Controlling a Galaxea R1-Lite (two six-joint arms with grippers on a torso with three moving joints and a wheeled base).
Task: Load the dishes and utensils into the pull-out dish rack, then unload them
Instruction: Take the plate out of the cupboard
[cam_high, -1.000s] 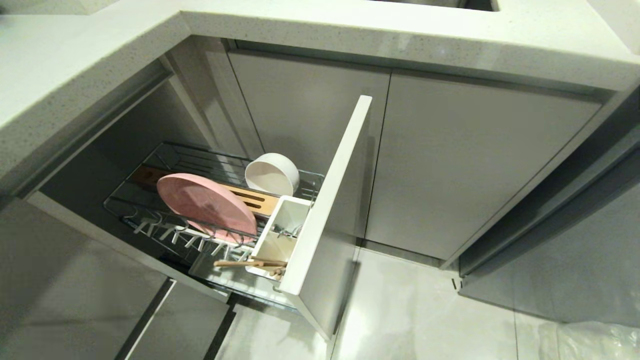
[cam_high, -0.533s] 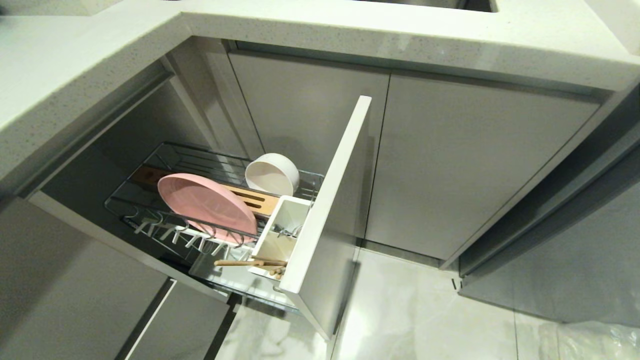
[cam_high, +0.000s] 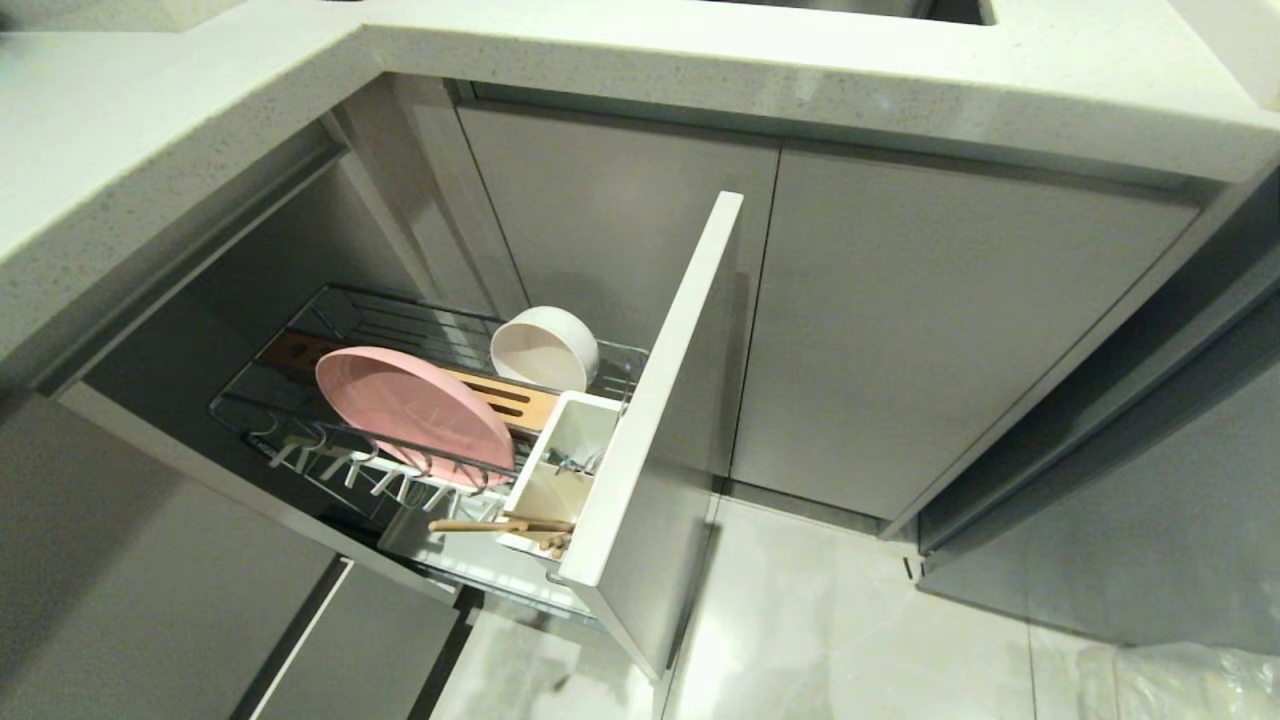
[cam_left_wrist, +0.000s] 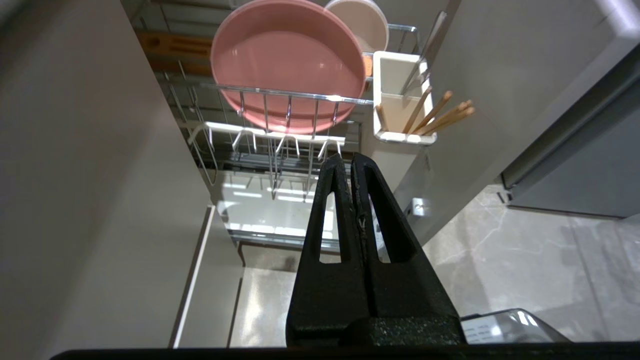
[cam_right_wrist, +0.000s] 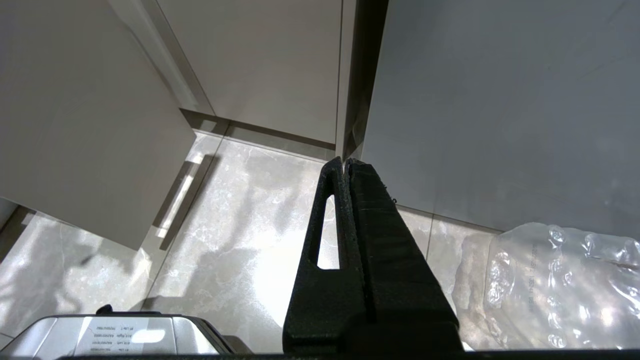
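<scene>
Now the chrome wire pull-out dish rack (cam_high: 330, 450) stands drawn out, holding one smooth round pink plate (cam_high: 410, 410) on edge, one glossy cream bowl (cam_high: 545, 350) at its one o'clock, and thin wooden chopsticks (cam_high: 500, 525) (count unclear) in the white plastic caddy (cam_high: 560, 460). Both black claws, left gripper (cam_left_wrist: 345, 162) and right gripper (cam_right_wrist: 345, 165), hang pinched together, empty.

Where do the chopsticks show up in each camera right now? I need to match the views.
Head view: chopsticks lie tilted out of the near compartment of the white caddy, low centre-left.
Left wrist view: chopsticks fan out of the caddy, upper right of centre.
Right wrist view: not in it.
Shared landmark: pink plate beside the caddy.
</scene>
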